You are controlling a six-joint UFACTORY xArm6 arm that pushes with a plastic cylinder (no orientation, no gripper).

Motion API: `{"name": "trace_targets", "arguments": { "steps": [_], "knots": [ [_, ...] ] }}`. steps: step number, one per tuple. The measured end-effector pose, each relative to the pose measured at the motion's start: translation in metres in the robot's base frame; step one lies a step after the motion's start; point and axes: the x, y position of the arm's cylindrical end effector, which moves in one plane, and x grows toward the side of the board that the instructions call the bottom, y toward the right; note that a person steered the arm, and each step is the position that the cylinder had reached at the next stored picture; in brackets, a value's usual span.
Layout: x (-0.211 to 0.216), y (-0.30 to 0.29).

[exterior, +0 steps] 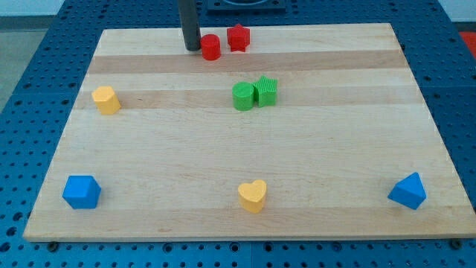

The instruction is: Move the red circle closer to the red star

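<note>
Red circle sitting near the red star at the view's top — task looking nearly done, a small gap remaining.

The table (245, 186) is carrying everything, its wooden top filling most of the view. My tip (193, 49) is resting at the top edge, just beside the red circle (211, 47) on its left, touching or nearly so; I cannot tell which. No jaws here: the arm is ending in a bare rod, holding nothing, only pushing. The red circle is lying just left of and slightly below the red star (238, 37), close but with a sliver of wood showing between them. Judging from this, one short push toward the view's right is looking sufficient. The green pair, the yellow blocks and the blue blocks are sitting well apart from this — not in the way.
</note>
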Motion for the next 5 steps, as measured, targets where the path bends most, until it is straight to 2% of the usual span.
{"name": "trace_targets", "arguments": {
  "steps": [2,5],
  "knots": [
    [0.039,0.003],
    [0.011,0.035]
  ]
}}
